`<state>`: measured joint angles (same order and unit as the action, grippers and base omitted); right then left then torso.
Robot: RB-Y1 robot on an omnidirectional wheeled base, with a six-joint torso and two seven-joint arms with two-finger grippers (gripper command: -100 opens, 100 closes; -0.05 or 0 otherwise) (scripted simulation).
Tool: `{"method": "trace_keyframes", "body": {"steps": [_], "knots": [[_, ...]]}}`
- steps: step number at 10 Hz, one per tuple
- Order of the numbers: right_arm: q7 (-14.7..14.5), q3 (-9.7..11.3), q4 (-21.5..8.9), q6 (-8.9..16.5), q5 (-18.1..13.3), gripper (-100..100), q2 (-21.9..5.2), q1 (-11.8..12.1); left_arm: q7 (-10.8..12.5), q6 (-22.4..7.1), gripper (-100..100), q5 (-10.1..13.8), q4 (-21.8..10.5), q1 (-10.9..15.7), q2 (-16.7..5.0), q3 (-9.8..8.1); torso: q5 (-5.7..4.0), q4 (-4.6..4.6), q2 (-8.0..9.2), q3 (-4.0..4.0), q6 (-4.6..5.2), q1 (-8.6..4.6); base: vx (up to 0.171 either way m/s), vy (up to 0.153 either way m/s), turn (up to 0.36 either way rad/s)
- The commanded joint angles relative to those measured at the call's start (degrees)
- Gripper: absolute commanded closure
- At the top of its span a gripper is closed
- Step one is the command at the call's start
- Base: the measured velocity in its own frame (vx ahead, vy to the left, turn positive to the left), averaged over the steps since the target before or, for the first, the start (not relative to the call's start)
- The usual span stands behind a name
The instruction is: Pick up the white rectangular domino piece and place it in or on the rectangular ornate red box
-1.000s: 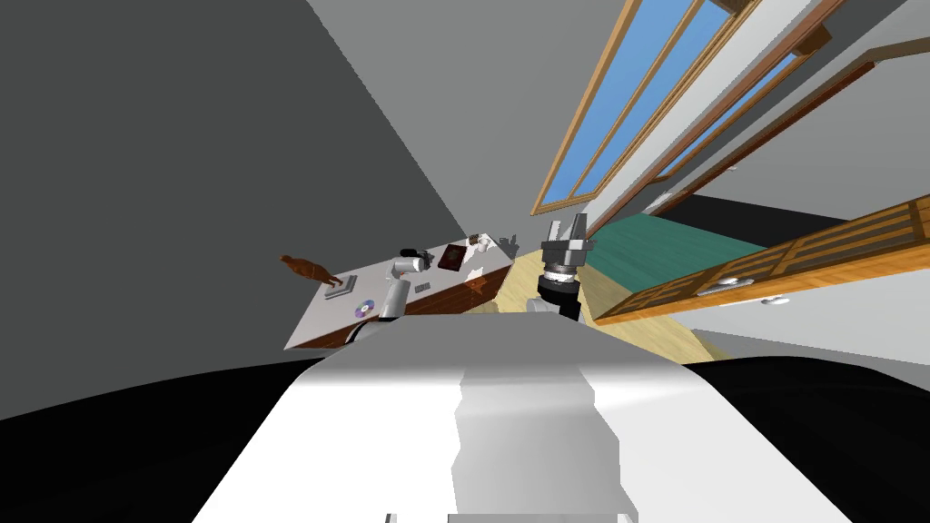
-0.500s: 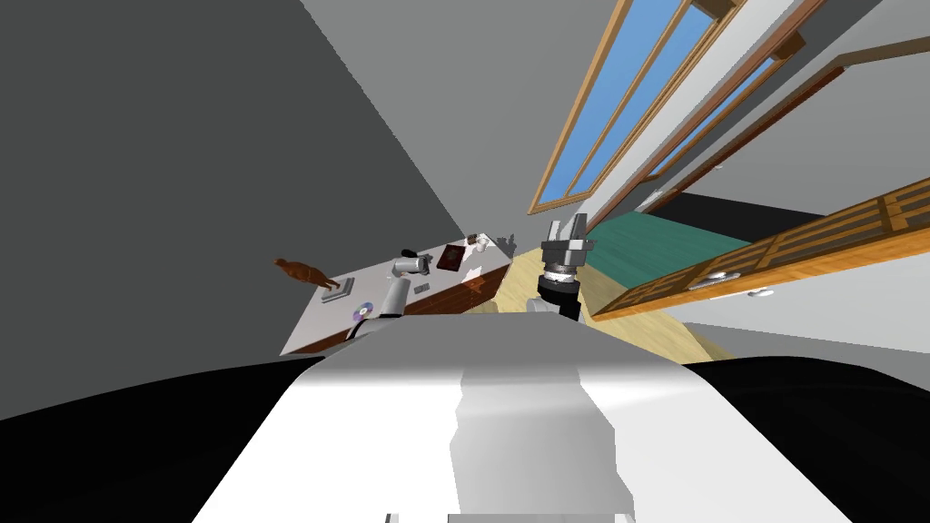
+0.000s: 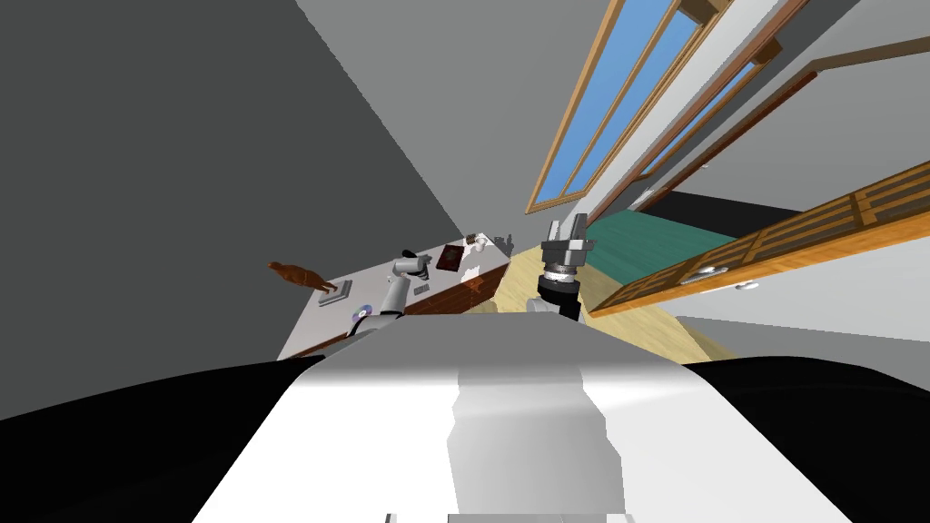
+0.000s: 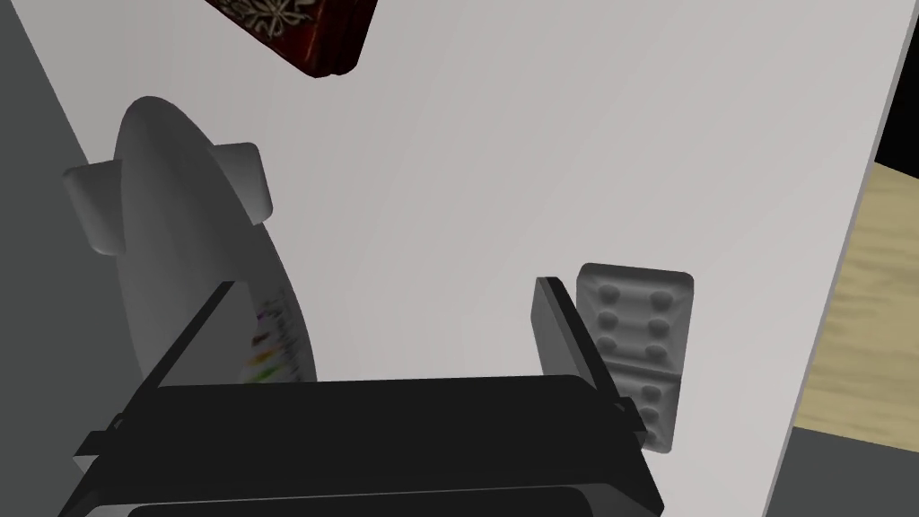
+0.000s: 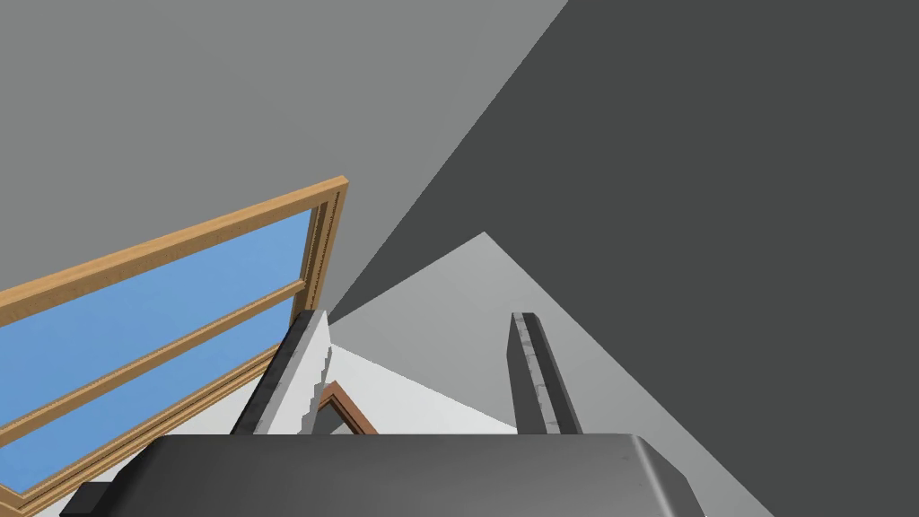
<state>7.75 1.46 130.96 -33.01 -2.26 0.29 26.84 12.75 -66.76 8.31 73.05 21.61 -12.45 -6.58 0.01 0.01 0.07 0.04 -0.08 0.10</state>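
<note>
1. left gripper [image 4: 384,284]: fingers spread wide, nothing between them, low over the white table [image 4: 538,135]
2. domino [image 4: 639,352]: pale grey, pips up, flat on the table just outside one finger [image 4: 558,325], close to the table edge by the wood floor [image 4: 875,296]
3. red box [image 4: 301,31]: ornate lid, same table, well apart beyond the fingertips; in head view at 3 o'clock of the left gripper
4. white rounded object [image 4: 170,233] beside the other finger; brown horse figure [image 3: 300,274] at 9 o'clock, on the table
5. right gripper [image 5: 416,316]: fingers apart, holding nothing, raised off the table, 3 o'clock past the red box
</note>
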Motion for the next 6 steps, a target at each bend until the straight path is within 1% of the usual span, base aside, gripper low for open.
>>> {"method": "trace_keyframes", "body": {"steps": [1,2,3,4,5,6], "knots": [[0.0,0.0,0.0,0.0,0.0,0,0.0,0.0,0.4,-2.9,-100,0.3,-2.0,0.6,-0.2,-0.90,0.00,0.00,0.00,0.00,0.00,0.00,-0.008,0.029,-0.085],[0.0,0.0,0.0,0.0,0.0,0,0.0,0.0,0.4,-3.7,-100,0.3,-2.0,0.6,-0.2,-0.90,0.00,0.00,0.01,0.01,0.01,0.03,-0.010,0.029,-0.033],[0.0,0.0,0.0,0.0,0.0,0,0.0,0.0,0.7,-5.8,-100,0.4,-4.1,1.2,-0.4,-1.61,0.01,0.01,0.03,0.02,-0.01,0.04,-0.008,0.025,-0.076],[0.0,0.0,0.0,0.0,0.0,0,0.0,0.0,0.7,-6.3,-100,0.4,-4.1,1.2,-0.4,-1.61,0.01,0.00,0.02,0.01,0.01,0.03,-0.003,0.024,-0.029],[0.0,0.0,0.0,0.0,0.0,0,0.0,0.0,1.0,-8.5,-100,0.5,-6.0,1.8,-0.5,-2.29,0.00,0.01,0.00,0.01,-0.01,0.02,-0.005,0.031,-0.046],[0.0,0.0,0.0,0.0,0.0,0,0.0,0.0,1.3,-10.0,-100,0.6,-7.8,2.3,-0.6,-2.91,0.01,0.00,0.00,0.00,0.00,0.05,-0.009,0.048,-0.106]]}}
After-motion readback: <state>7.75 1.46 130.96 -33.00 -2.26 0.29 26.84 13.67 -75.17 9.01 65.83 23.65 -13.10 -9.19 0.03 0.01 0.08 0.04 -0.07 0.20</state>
